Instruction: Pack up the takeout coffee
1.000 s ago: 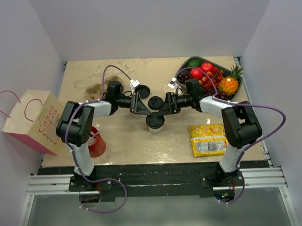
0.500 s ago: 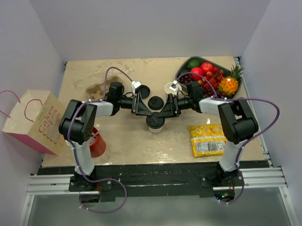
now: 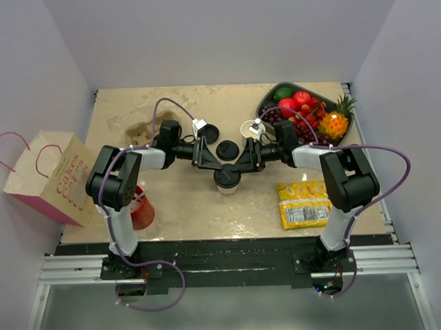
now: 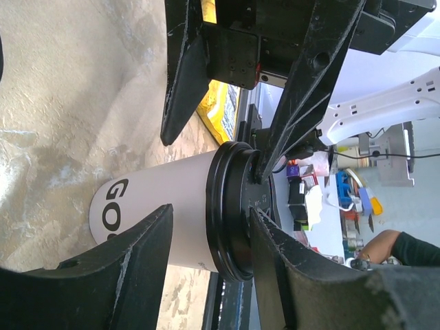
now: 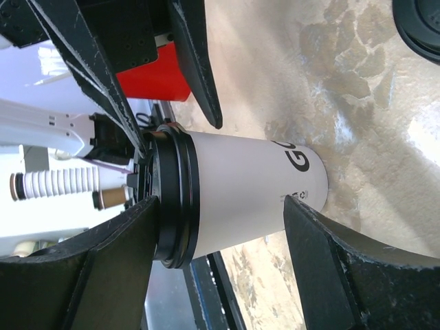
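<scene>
The takeout coffee (image 3: 226, 179), a white paper cup with dark lettering and a black lid, stands upright mid-table. My left gripper (image 3: 215, 164) and right gripper (image 3: 237, 163) meet over it from either side, both turned so one finger is above the other. In the left wrist view the takeout coffee (image 4: 185, 206) fills the middle. There the left gripper (image 4: 211, 213) is open, its upper finger on the lid top and its lower finger beside the wall. In the right wrist view the right gripper (image 5: 220, 203) is open, spanning the takeout coffee (image 5: 240, 192) from lid top to near the base.
Two spare black lids (image 3: 226, 149) (image 3: 208, 131) lie just behind the cup. A paper bag (image 3: 51, 178) sits off the table's left edge, beside a red cup (image 3: 141, 209). A yellow snack packet (image 3: 303, 204) lies front right. A dark fruit tray (image 3: 262, 105) sits back right.
Both arms have shifted only slightly, staying around the cup. The cup has not moved.
</scene>
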### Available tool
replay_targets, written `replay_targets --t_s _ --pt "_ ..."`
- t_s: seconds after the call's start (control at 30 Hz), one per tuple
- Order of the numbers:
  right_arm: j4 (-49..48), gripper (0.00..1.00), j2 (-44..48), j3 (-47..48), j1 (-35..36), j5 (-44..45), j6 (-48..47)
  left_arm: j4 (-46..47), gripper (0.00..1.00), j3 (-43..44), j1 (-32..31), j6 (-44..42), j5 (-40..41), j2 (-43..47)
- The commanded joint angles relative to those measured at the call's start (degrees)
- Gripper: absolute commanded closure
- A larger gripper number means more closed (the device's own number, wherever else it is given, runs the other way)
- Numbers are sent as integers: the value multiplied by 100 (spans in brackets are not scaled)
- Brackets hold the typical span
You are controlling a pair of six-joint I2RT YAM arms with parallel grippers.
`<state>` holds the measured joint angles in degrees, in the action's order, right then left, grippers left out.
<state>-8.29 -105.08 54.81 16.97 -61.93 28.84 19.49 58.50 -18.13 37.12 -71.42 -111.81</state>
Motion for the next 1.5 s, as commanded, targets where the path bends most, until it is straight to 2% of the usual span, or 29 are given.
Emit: replay_targets --t_s 0.0,0.17,0.37,0.53,0.67,1.0,1.3,1.47 --pt "-233 27 154 -268 -71 471 148 -331 49 -146 -15 -416 189 19" --pt "-514 27 22 -347 -71 489 420 -445 49 -128 -15 -513 277 10" --pt "-1717 27 -144 -804 -71 419 1167 -692 49 -137 -6 -733 392 -16" --pt "-1930 28 -250 -1006 -71 427 1291 -736 49 -146 20 -821 400 1" --pt "-1685 30 -250 -1121 -80 603 1159 -613 49 -163 20 -742 383 19" --pt "-1193 35 -101 -1113 -89 998 799 757 49 -322 20 303 84 238" --pt "-445 47 408 -857 -54 1315 219 1321 49 -383 -59 699 84 186" --pt "28 43 804 -726 218 1394 -185 1269 49 -295 -59 656 31 151"
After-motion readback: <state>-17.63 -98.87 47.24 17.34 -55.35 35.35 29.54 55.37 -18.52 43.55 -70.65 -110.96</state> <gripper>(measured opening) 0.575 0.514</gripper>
